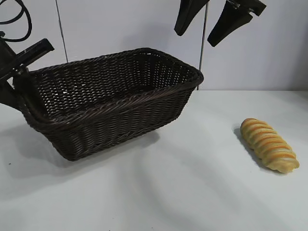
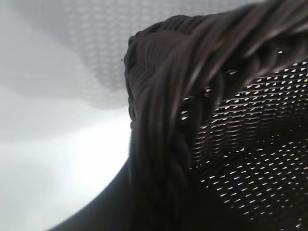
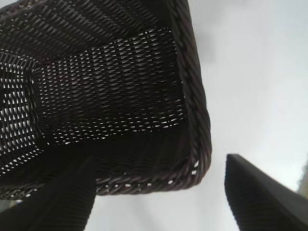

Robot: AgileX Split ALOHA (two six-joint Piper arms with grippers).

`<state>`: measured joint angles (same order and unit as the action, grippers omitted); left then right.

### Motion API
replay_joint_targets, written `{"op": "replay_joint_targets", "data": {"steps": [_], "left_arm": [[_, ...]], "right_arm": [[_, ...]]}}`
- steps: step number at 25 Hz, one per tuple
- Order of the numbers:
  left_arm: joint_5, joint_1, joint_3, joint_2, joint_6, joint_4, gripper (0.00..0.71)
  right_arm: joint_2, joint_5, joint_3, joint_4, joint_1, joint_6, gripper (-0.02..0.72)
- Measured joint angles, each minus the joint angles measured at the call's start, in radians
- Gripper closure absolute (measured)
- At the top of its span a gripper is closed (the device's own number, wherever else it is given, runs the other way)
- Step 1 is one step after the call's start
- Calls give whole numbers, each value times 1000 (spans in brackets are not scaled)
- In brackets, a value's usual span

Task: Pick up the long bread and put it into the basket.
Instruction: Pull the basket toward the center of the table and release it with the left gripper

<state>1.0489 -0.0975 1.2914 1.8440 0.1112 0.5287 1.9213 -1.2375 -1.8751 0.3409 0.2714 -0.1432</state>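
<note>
We see the ridged golden-tan long bread [image 1: 269,145] lying untouched on the white worktop [image 1: 192,192], well apart from the dark brown woven wicker basket [image 1: 115,103]. The left gripper [image 1: 21,79] seems clamped on the basket's tilted rim; the right gripper [image 1: 219,17] hangs high, jaws wide and empty. Everything remains undone.

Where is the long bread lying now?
In the exterior view the long bread lies on the white table at the right, apart from the basket, and no gripper touches it.
</note>
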Motion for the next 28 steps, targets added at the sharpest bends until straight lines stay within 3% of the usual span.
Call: {"op": "replay_joint_targets", "data": {"steps": [9,15,28], "left_arm": [[131,0,164,87,-221,-7,613],[145,-33,195,133,-335,-11,613],[150,-66,291,258,-355,-36,613]], "right_arm": [[0,0,0,3,0,1,164],[0,-1,0,3,0,1,164],[0,-1,0,7,0,1,164]]}}
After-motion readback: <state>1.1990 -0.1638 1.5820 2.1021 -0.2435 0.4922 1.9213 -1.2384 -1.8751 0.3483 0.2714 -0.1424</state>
